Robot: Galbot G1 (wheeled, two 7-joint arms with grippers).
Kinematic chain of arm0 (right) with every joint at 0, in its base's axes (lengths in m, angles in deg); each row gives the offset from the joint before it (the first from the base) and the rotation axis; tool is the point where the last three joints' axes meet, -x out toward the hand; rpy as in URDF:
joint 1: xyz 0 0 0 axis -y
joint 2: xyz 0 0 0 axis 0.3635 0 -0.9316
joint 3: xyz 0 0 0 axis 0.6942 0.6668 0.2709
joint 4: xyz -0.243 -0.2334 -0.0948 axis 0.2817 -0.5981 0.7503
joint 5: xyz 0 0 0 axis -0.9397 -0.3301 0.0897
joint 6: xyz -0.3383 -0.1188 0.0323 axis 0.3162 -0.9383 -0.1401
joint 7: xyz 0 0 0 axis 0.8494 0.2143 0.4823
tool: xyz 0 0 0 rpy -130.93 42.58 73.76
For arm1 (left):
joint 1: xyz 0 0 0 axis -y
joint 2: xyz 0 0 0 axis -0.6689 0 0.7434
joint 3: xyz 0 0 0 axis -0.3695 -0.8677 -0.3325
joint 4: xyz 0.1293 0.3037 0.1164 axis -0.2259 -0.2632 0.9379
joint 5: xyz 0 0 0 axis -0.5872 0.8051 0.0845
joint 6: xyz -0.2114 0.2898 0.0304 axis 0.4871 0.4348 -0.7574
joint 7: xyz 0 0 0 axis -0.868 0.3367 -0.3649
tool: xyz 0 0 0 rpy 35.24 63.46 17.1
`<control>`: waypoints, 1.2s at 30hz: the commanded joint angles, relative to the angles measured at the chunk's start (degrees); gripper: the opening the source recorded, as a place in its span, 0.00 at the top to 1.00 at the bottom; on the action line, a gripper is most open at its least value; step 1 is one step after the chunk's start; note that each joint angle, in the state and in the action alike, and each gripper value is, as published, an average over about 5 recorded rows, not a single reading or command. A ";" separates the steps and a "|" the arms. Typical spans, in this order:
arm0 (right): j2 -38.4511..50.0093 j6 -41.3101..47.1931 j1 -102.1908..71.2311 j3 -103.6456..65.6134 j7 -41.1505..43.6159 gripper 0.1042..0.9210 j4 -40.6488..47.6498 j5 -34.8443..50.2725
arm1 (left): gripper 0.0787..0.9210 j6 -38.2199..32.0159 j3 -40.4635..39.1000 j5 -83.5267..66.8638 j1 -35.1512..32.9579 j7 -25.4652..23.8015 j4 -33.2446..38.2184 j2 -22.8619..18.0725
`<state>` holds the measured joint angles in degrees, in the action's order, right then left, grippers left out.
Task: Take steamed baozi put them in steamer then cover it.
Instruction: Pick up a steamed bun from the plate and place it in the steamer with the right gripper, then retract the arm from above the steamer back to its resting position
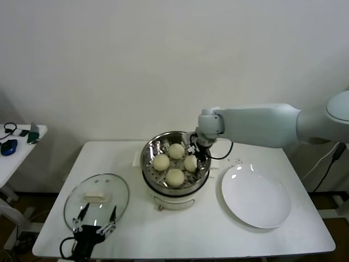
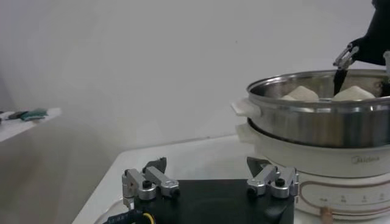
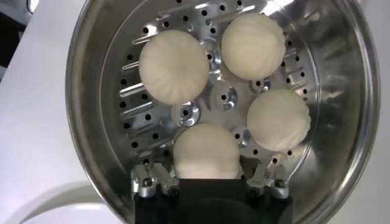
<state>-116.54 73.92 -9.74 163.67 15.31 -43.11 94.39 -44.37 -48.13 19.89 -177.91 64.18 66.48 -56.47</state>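
The steamer (image 1: 148, 155) stands mid-table on its white base. Four steamed baozi lie on its perforated tray: the back one (image 1: 175, 150), left one (image 1: 161, 162), right one (image 1: 190, 162) and front one (image 1: 174, 176). My right gripper (image 1: 196, 152) hangs over the steamer's right side. In the right wrist view it (image 3: 206, 170) is open, its fingers standing apart on either side of one baozi (image 3: 206, 149). The cover (image 1: 112, 185) lies flat at the front left. My left gripper (image 1: 98, 215) is open and empty at the cover's near edge (image 2: 207, 162).
An empty white plate (image 1: 256, 199) lies to the right of the steamer. A small side table (image 1: 19, 136) with loose items stands off to the far left. The left wrist view shows the steamer wall (image 2: 317, 125) with bun tops above its rim.
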 commanded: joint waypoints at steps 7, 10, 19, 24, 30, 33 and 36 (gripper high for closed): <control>16.99 1.10 8.19 -10.81 -3.03 0.12 -5.06 19.29 | 0.12 -0.40 -0.18 -1.78 -0.01 0.72 0.76 0.47; 24.58 2.83 1.62 -19.37 -18.55 0.12 -8.86 22.09 | 0.12 -0.70 -0.23 -0.88 0.44 0.56 0.25 0.68; 45.35 -2.84 -41.49 -63.36 -37.49 0.12 -18.41 14.12 | 0.12 -1.53 -0.47 0.29 3.21 0.22 -2.13 2.45; 46.59 -7.65 -85.86 -105.06 -37.20 0.12 -21.40 9.11 | 0.12 -1.87 -0.60 0.79 5.09 0.00 -2.95 2.35; 35.35 -17.41 -119.95 -135.98 -33.69 0.12 -21.40 3.12 | 0.12 -2.10 -1.25 0.73 5.90 0.15 -3.10 2.14; 28.93 -22.83 -128.09 -142.08 -32.11 0.12 -21.91 2.44 | 0.12 -2.54 -1.38 1.06 6.03 0.41 -3.21 2.35; 22.66 -27.09 -132.92 -144.85 -31.43 0.12 -23.11 2.27 | 0.12 -2.71 -1.45 2.56 6.33 1.29 -3.61 2.63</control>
<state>-82.85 61.47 -77.21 77.28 -14.61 -62.24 101.36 -46.46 -49.37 20.43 -172.82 64.57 63.69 -54.29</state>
